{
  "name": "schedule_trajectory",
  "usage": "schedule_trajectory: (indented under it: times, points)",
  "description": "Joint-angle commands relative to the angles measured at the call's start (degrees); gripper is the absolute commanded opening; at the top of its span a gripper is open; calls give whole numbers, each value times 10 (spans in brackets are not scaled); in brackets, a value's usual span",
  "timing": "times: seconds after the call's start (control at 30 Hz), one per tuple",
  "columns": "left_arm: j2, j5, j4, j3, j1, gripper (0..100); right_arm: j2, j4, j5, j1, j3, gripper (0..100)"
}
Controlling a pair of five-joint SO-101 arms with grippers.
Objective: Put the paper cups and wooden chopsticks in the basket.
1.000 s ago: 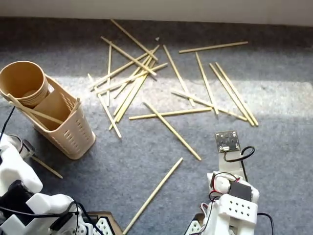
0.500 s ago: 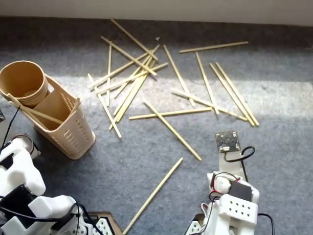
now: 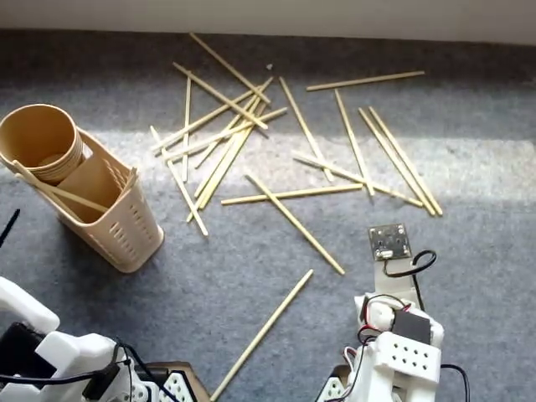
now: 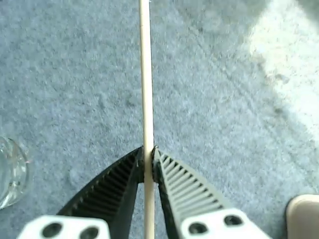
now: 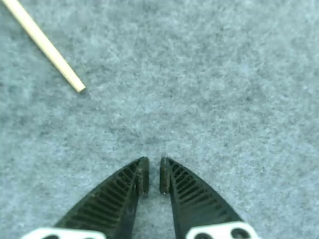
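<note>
Near the beige slotted plastic basket (image 3: pixel 126 233), left gripper (image 4: pixel 148 155) pinches a pale wooden chopstick (image 4: pixel 145 74); right gripper (image 5: pixel 151 175) pressed together, empty.

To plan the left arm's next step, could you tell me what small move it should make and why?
Probably carry the left gripper toward the basket: its fingers are shut on a chopstick, and the basket stands close by that arm.

Wearing white shells on the left arm (image 3: pixel 71 353) and right arm (image 3: pixel 404 356), trailing black and red cables (image 3: pixel 416 266) past a small square circuit board (image 3: pixel 390 241), ending in black ribbed fingers (image 5: pixel 192 193) on white bases.
</note>
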Motion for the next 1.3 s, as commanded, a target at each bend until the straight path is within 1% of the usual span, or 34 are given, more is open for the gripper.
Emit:
schedule_trajectory:
  times: [0.0,0.07,0.17,0.27,0.4,0.47,0.53,0.63,0.7,0.77,0.9,0.97,1.03,1.1,1.2,1.27]
  points:
    - [-9,11,78,-147,-2,5,6,-13,6,-7,1,59]
    - [-9,11,108,-217,0,5,6,-13,6,-7,1,59]
    - [-9,11,131,-324,9,5,6,-14,6,-7,1,59]
    - [-9,10,178,-436,58,5,6,-14,6,-7,1,59]
    - [-9,7,282,-589,182,5,6,-14,5,-19,1,59]
    - [-8,1,321,-656,262,5,6,-14,5,-19,1,59]
    - [-7,-24,342,-705,349,5,6,-14,6,-19,1,59]
    - [-3,-46,344,-733,452,4,6,-14,8,-19,1,59]
    - [-3,-45,340,-733,494,4,6,-14,8,-19,1,59]
    - [-3,-41,334,-732,518,4,6,-14,9,-20,1,59]
    - [-8,-26,334,-732,526,3,6,-14,9,-21,1,59]
    - [-9,-31,336,-735,537,3,6,-14,9,-21,1,59]
    - [-22,-61,338,-744,564,3,6,-15,10,-21,1,59]
    - [-56,-82,379,-755,591,3,6,-15,10,-21,1,59]
    - [-119,-84,463,-754,624,3,6,-15,10,-21,1,59]
    - [-156,-84,500,-749,628,3,6,-15,10,-21,1,59]
